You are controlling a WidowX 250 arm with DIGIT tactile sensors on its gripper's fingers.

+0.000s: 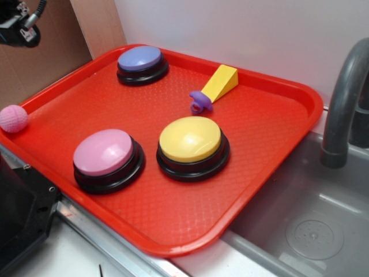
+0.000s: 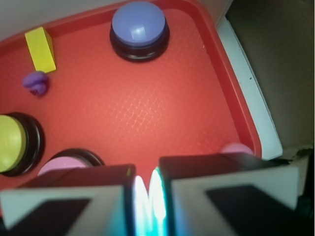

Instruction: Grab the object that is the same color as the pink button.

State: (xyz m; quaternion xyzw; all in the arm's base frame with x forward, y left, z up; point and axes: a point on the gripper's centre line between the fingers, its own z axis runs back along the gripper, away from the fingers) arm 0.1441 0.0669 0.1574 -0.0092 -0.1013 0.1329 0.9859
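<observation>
The small pink knitted ball (image 1: 12,118) rests at the left rim of the red tray (image 1: 271,124), on the tray's flat floor. In the wrist view only the ball's top (image 2: 236,147) peeks over my right finger (image 2: 231,191). The pink button (image 1: 104,153) stands on the tray's near left, and its edge (image 2: 60,165) shows above my left finger. My gripper (image 2: 146,181) hangs high above the tray's left side, shut, with a thin glowing slit between the fingers and nothing held. In the exterior view only a black part of it (image 1: 20,27) shows in the top left corner.
A yellow button (image 1: 191,141) sits mid-tray, a blue-purple button (image 1: 141,62) at the back. A yellow wedge (image 1: 220,82) and a purple ring piece (image 1: 200,103) lie between them. A grey sink (image 1: 305,225) and faucet (image 1: 346,98) are on the right, a cardboard wall (image 1: 52,52) at left.
</observation>
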